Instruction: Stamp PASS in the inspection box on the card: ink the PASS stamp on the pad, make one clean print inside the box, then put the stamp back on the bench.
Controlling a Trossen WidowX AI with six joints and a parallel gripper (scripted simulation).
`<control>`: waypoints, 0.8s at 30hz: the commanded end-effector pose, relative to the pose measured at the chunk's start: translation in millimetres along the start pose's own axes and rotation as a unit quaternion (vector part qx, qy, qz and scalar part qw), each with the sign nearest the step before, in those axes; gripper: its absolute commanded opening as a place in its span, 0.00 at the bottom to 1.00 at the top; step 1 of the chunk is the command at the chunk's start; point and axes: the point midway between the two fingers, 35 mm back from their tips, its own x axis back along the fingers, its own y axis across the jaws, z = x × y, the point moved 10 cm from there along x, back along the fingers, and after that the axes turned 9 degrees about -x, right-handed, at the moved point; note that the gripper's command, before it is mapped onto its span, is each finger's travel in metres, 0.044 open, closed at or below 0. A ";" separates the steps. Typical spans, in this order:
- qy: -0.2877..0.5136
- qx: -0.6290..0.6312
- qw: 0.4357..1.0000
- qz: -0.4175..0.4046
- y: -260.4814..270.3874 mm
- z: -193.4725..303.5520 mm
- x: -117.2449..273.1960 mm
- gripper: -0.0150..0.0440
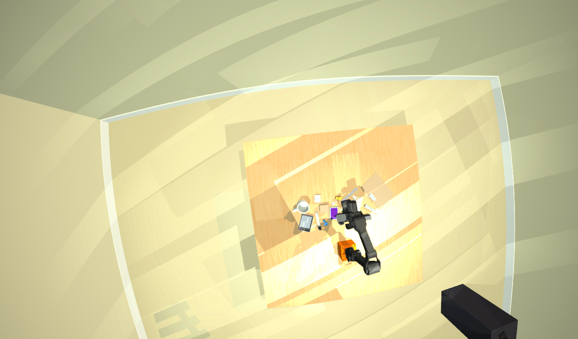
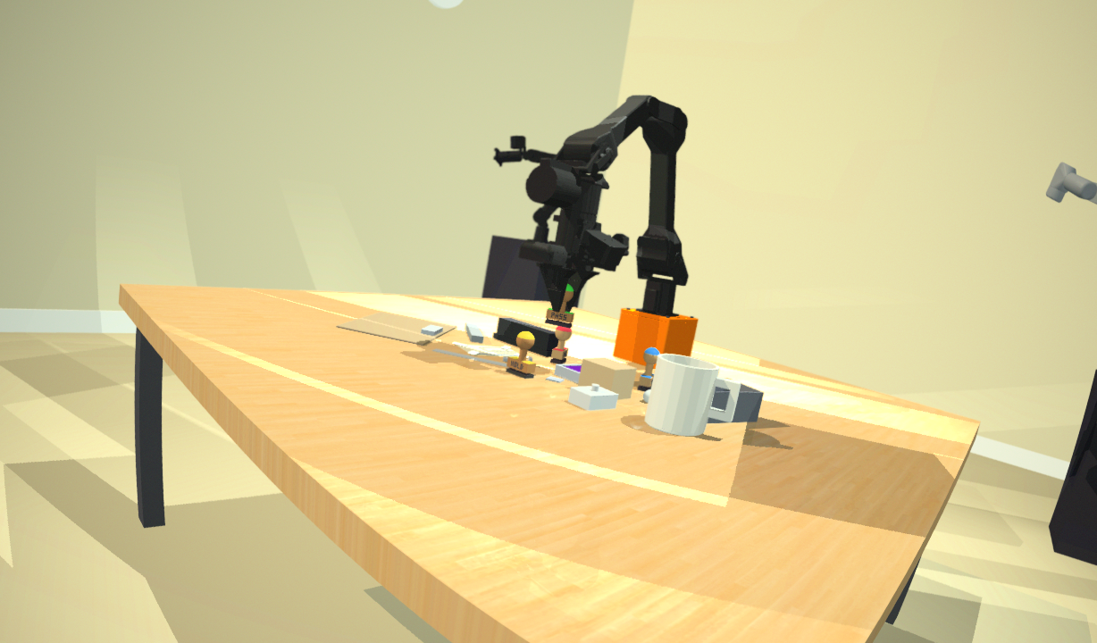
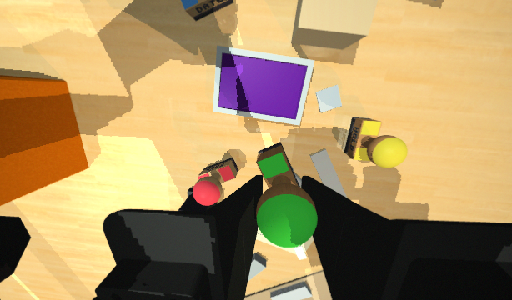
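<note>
PASS stamp (image 3: pixel 286 208) sits clamped in the gripper (image 3: pixel 281 196), lifted off the bench; purple ink pad (image 3: pixel 262 85) lies ahead.

The arm (image 2: pixel 657 183) is matt black all over, built of blocky, boxy links joined by rounded drum-shaped joints. It rises from an orange box-shaped base (image 2: pixel 655 334). A small black bracket (image 2: pixel 514 152) sticks out near the wrist. The gripper (image 3: pixel 281 196) is black too: two flat, wedge-shaped fingers that taper to points, mounted on wide, dark grey housing blocks with smooth faces and softly rounded corners.
</note>
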 end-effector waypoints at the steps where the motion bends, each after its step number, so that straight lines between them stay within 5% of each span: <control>1: -0.001 0.050 0.999 -0.002 -4.6 12.5 -0.5 0.25; 24: 0.001 0.324 0.946 -0.004 -15.7 86.4 0.2 0.25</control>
